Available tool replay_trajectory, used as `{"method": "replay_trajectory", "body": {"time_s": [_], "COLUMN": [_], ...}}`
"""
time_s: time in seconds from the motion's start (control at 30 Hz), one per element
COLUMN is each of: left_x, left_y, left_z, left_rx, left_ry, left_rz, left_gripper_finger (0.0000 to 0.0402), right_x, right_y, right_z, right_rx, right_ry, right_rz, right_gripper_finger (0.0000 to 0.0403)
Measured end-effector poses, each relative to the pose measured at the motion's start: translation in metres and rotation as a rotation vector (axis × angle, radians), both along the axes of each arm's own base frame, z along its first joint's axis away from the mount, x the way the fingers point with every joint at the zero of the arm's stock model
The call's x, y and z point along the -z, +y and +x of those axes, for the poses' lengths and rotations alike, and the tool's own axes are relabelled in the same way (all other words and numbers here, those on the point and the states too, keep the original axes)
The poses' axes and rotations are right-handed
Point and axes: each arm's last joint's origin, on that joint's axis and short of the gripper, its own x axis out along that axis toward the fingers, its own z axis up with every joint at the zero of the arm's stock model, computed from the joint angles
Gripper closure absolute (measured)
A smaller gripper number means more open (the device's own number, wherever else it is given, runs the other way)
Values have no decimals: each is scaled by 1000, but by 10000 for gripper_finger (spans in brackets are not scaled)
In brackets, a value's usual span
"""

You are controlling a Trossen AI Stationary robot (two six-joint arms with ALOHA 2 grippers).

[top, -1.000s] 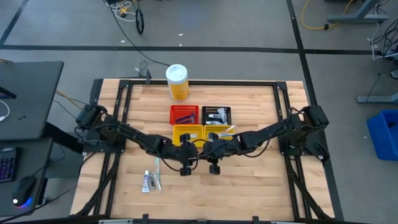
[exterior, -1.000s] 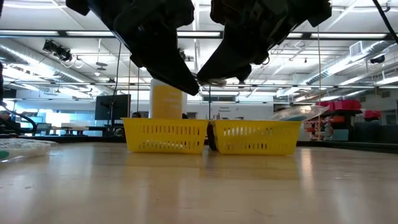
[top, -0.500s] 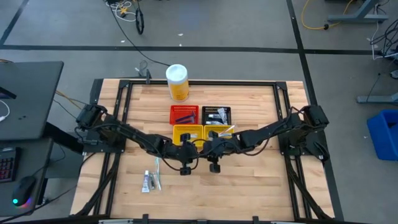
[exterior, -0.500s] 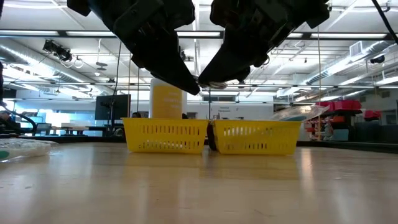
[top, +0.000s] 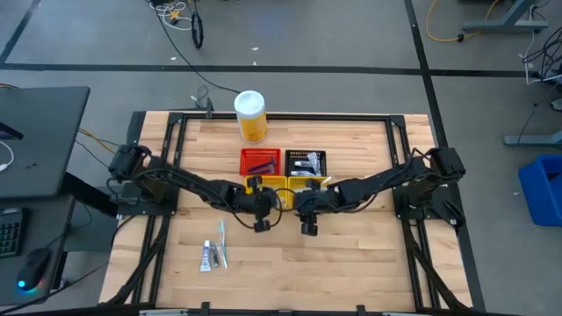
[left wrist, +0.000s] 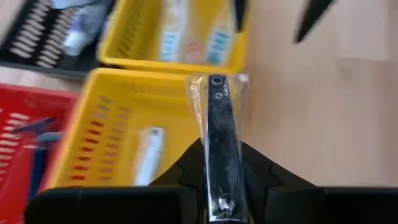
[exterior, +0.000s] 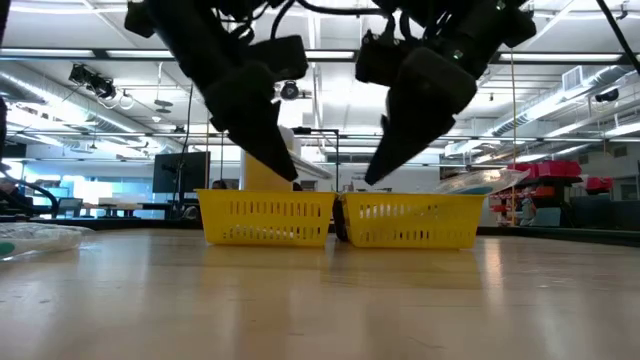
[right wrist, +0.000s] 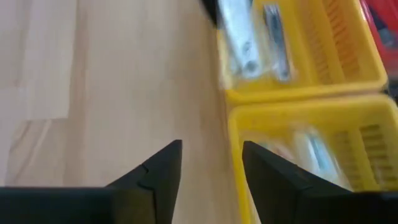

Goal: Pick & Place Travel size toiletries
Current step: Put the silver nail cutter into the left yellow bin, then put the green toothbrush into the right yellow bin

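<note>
My left gripper (top: 260, 209) is shut on a slim dark item in a clear wrapper (left wrist: 219, 118), one of the travel size toiletries. It hangs over the near wall of the left yellow basket (top: 262, 185), where a white tube (left wrist: 147, 155) lies. My right gripper (top: 306, 213) stands open with nothing between its fingers (right wrist: 211, 174), just in front of the right yellow basket (top: 308, 185), which holds toothbrushes (left wrist: 186, 37). A tube and a slim wrapped item (top: 213, 254) lie flat on the table at the near left. My left gripper pinches the wrapped item by its rear end (left wrist: 221, 186) between its two fingers. The fingers lie along the item and slant down from the table's left. The item sticks out ahead of the fingertips, its free end (left wrist: 216, 82) lifted clear above the basket's rim.
A red basket (top: 261, 162) and a black basket (top: 306, 162) stand right behind the yellow ones, each with items inside. A tall yellow canister with a white lid (top: 250, 116) stands at the far edge. Bare wood lies in front of the baskets.
The wrapped item has passed from my right gripper to my left. My left gripper has shut on it, and my right gripper has opened and let go. Both grippers have drawn apart, dropped lower and moved toward the yellow baskets.
</note>
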Motion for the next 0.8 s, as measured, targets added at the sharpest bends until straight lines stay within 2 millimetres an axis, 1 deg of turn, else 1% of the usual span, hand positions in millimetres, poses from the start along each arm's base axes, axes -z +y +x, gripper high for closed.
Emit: {"method": "replay_trajectory", "body": {"time_s": [0.07,0.13,0.2,0.33,0.4,0.57,0.8], "left_x": [0,1,3,8,9,9,9], "left_y": [7,14,23,40,45,51,50], "left_z": [1,0,-2,-8,-9,-8,-8], "left_rx": [-21,-43,-66,-103,-109,-109,-102], "left_ry": [6,22,66,168,181,177,185], "left_rz": [3,6,4,-42,-67,-74,-73], "left_gripper_finger": [338,327,318,319,320,309,255], "right_x": [-1,-2,-4,-7,-7,-6,-6], "right_y": [0,-1,0,0,0,0,0], "right_z": [-2,-7,-9,-10,-10,-10,-10], "right_rx": [31,48,52,50,42,37,22], "right_ry": [17,48,47,46,46,50,59], "right_rz": [26,34,39,37,32,27,48], "right_gripper_finger": [220,218,218,222,225,231,233]}}
